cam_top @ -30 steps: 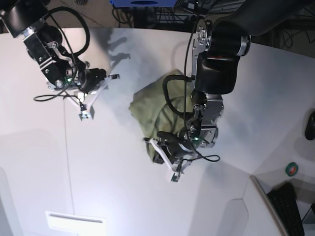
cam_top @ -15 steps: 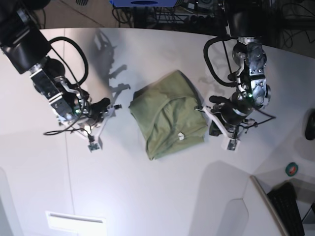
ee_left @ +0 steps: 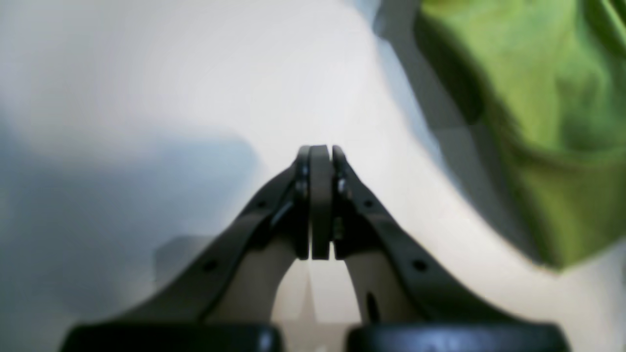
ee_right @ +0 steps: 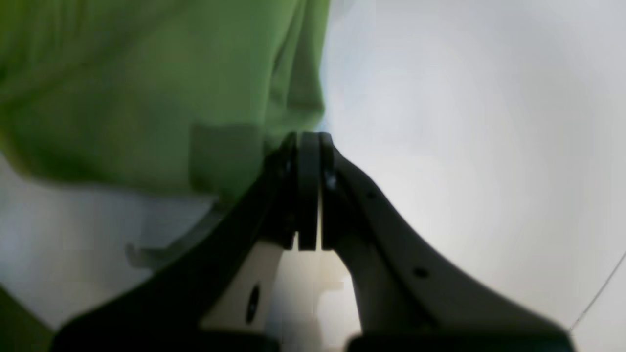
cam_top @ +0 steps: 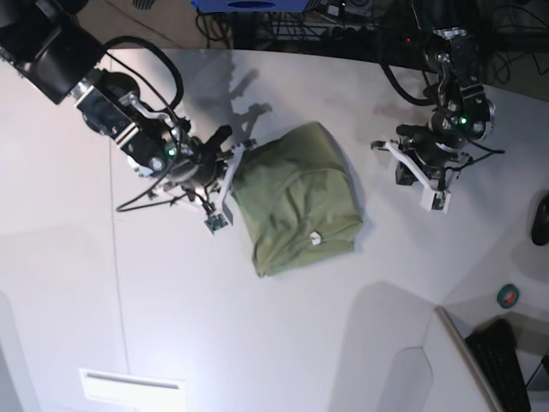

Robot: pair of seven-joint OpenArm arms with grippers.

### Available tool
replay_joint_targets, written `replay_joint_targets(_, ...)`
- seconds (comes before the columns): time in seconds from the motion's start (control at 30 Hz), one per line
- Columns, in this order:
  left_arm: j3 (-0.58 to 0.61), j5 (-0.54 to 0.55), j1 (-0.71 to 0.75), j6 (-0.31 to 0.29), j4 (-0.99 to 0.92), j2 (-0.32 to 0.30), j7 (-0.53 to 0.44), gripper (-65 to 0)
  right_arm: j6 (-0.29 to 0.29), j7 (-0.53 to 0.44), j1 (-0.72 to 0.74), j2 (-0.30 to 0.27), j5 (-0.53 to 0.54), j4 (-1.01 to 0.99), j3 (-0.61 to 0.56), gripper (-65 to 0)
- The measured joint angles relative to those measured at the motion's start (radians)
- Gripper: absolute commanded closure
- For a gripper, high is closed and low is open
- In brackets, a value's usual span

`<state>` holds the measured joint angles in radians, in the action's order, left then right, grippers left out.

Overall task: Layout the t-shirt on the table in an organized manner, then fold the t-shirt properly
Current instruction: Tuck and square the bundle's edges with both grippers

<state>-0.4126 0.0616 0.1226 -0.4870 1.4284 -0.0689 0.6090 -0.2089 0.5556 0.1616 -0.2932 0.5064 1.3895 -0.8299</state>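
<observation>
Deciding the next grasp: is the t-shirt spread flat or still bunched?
Bunched. The t-shirt lies as a compact, wrinkled lump on the table, no sleeves laid out, its white tag showing on top.

place: robotics lab | cues: white table (cam_top: pixel 257 343), floor cables (cam_top: pixel 283 26), keyboard (cam_top: pixel 506 365)

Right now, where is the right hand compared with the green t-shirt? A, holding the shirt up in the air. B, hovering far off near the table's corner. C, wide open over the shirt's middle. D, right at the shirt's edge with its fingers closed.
D: in the base view the right hand sits against the side edge of the t-shirt, and the right wrist view shows its fingers pressed together beside the cloth, which lies bunched on the table.
</observation>
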Motion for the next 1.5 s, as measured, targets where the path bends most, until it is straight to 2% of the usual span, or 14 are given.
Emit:
replay_joint_targets(0.07,-0.002,-0.08,-0.064,0.005,-0.059,0.039,0.007,0.0,0.0,0.003,-0.041,0.0,-0.002,0.018,-0.002,0.0)
replay_joint_targets(0.17,0.001,-0.127,-0.156,-0.01,-0.14,0.089,0.004,0.0,0.0,0.0,-0.087,0.008,0.001,0.026,-0.004,0.0)
replay_joint_targets(0.33,-0.005,-0.157,-0.293,-0.007,-0.238,0.109,0.005,0.0,0.0,0.006,-0.139,0.003,0.002,0.06,-0.003,0.0)
replay_joint_targets(0.4,-0.002,-0.158,-0.328,0.019,-0.238,0.11,0.008,0.0,0.0,0.006,-0.127,0.004,0.009,0.064,-0.003,0.0)
replay_joint_targets(0.53,0.006,-0.159,-0.308,0.039,-0.189,0.108,0.001,0.0,0.001,0.008,-0.075,-0.014,0.0,0.043,0.127,0.0)
replay_joint_targets(0.63,0.062,-0.227,-0.241,0.043,-0.205,0.09,0.005,0.0,0.0,0.067,-0.008,-0.04,-0.013,0.008,0.171,0.0)
replay_joint_targets(0.77,0.079,-0.25,-0.224,0.035,-0.256,0.08,0.005,0.0,-0.001,0.094,0.025,-0.014,-0.009,0.017,0.16,0.0)
replay_joint_targets(0.93,0.082,-0.252,-0.34,0.043,-0.359,0.074,-0.006,0.0,0.0,0.103,0.009,0.017,-0.006,0.018,0.066,0.0)
replay_joint_targets(1.03,0.087,-0.247,-0.407,0.042,-0.458,0.096,-0.087,0.0,0.0,0.102,-0.016,0.045,-0.006,0.018,0.029,0.0)
replay_joint_targets(1.23,0.087,-0.246,-0.572,0.148,-0.745,0.144,-0.256,0.0,0.0,0.105,-0.057,0.035,-0.01,0.048,-0.014,0.0)
replay_joint_targets(1.3,0.087,-0.245,-0.616,0.144,-0.814,0.153,-0.299,0.0,0.0,0.107,-0.071,0.034,0.001,0.079,-0.015,0.0)
replay_joint_targets(1.43,0.08,-0.246,-0.654,0.145,-0.788,0.161,-0.292,0.0,0.0,0.103,-0.085,0.013,0.002,0.096,-0.014,0.0)
replay_joint_targets(1.5,0.079,-0.246,-0.646,0.144,-0.688,0.16,-0.204,0.0,0.0,0.137,-0.097,-0.021,-0.007,0.097,-0.011,0.0)
